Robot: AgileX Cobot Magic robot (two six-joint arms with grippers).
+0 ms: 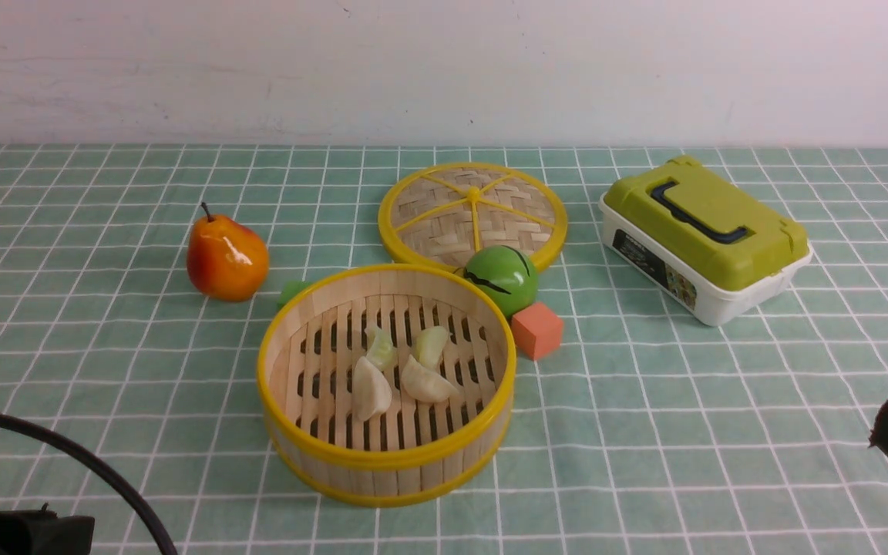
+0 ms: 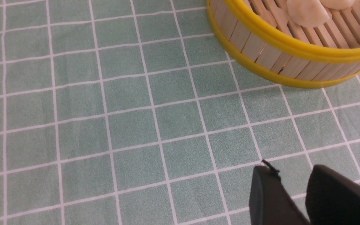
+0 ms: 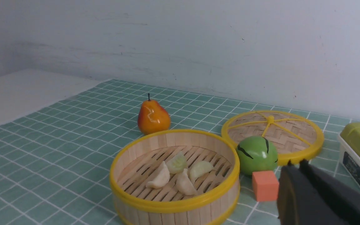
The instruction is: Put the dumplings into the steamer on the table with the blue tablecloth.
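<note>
While the steamer (image 1: 388,482) holds dumplings (image 1: 372,389), a pear (image 1: 227,258) stands near.

Bamboo steamer (image 1: 386,460), center-left of frame, contains four dumplings (image 1: 427,381) on its slats. Woven lid (image 1: 444,220) lies upper center; glossy pear (image 1: 227,258), upper left; green-lidded case (image 1: 706,239), upper right. Green object (image 1: 291,291) behind steamer's rim: partly hidden, identity undetermined.
</note>
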